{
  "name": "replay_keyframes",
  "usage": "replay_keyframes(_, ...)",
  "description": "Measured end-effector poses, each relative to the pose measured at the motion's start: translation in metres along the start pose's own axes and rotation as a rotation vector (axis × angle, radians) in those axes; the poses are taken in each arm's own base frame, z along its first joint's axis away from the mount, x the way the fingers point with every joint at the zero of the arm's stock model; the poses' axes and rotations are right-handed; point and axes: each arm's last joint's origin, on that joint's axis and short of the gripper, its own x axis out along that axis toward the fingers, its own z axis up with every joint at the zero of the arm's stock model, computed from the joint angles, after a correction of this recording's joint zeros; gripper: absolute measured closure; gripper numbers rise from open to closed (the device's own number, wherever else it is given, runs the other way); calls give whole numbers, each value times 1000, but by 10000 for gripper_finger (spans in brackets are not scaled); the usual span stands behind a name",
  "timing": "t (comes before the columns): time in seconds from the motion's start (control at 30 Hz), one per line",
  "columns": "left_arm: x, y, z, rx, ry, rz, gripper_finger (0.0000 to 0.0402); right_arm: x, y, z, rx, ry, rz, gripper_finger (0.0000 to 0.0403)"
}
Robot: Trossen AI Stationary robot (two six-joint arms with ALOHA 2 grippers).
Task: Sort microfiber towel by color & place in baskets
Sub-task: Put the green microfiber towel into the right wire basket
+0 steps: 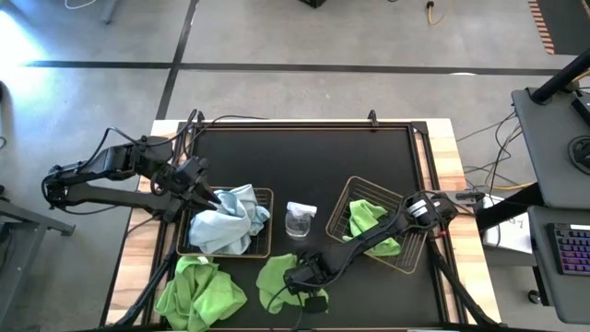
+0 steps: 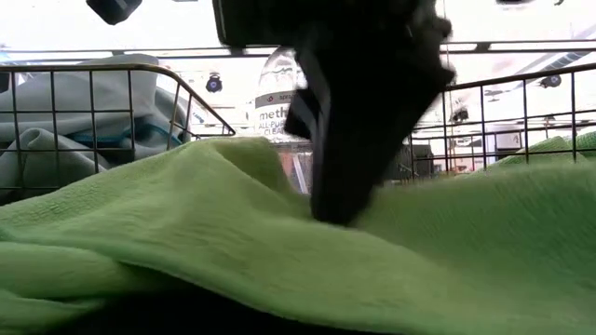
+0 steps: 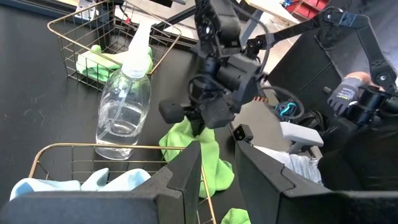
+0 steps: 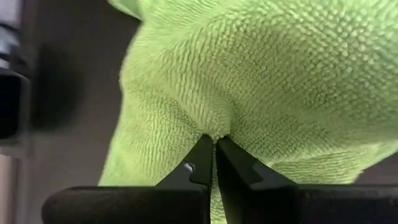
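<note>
The right gripper (image 1: 300,284) pinches a lime green towel (image 1: 279,277) lying on the black table (image 1: 313,157) at the lower centre of the overhead frame; in the right wrist view its two dark fingers (image 4: 200,163) meet tip to tip with a small fold of the green pile nipped between them, the rest of the cloth spreading above and to both sides. In the low view the same cloth fills the foreground, the dark gripper (image 2: 340,209) pressed into its crest at mid-frame. The right arm stretches diagonally from the right basket (image 1: 417,263), in the lower right, which holds another green towel (image 1: 364,219). The left gripper (image 1: 210,196) hangs at the upper left edge of the left basket (image 1: 266,224), left of centre, above a heap of pale blue towels (image 1: 230,219); its fingers (image 3: 180,177) stand a little apart in the left wrist view, with nothing seen between them. A third green towel (image 1: 198,290) lies crumpled on the table at the lower left, just below the left basket. A clear spray bottle (image 1: 300,219) stands between the two baskets. In the left wrist view a gloved hand (image 3: 344,95) shows at the right edge.
</note>
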Motion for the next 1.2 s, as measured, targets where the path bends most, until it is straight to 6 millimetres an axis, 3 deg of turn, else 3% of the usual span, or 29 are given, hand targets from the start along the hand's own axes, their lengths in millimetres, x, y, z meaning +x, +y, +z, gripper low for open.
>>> replay_keyframes(0.33, 0, 0, 0, 0, 1, 0, 317, -67, 17, 33, -4, -205, 20, 394)
replay_keyframes(0.77, -2, -1, -1, -2, 4, 1, 317, -128, 31, 61, -8, -392, 42, 394)
replay_keyframes(0.9, -3, -1, -2, -4, 7, 1, 317, -145, 31, 60, -4, -369, 16, 394)
replay_keyframes(1.2, -5, -2, -4, -6, 11, 2, 317, -176, 32, 37, 17, -252, -271, 394)
